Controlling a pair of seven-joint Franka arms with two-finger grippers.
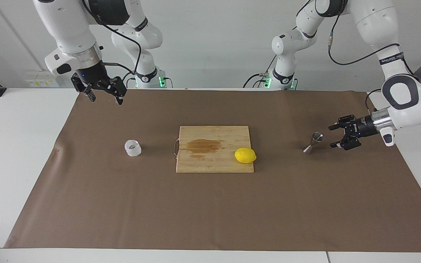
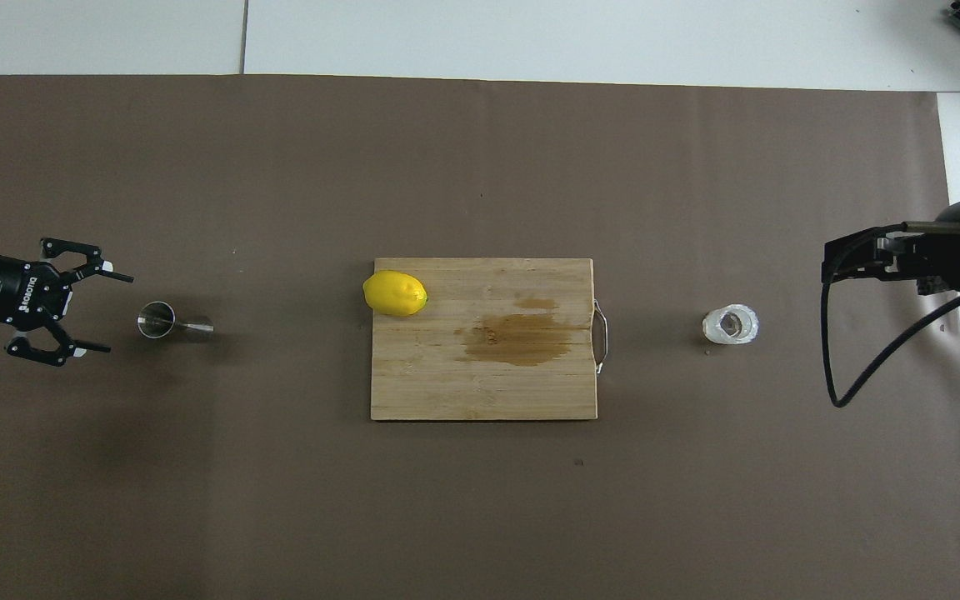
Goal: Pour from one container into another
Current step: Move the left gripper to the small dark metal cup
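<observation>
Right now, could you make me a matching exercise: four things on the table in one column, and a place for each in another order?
1. lemon
2. glass cup
3. jigger
4. stain

A. on the paper, toward the right arm's end
B. beside the open left claw
C. at a corner of the cutting board
D. around the board's middle

Pairs: 1-C, 2-A, 3-B, 4-D
</observation>
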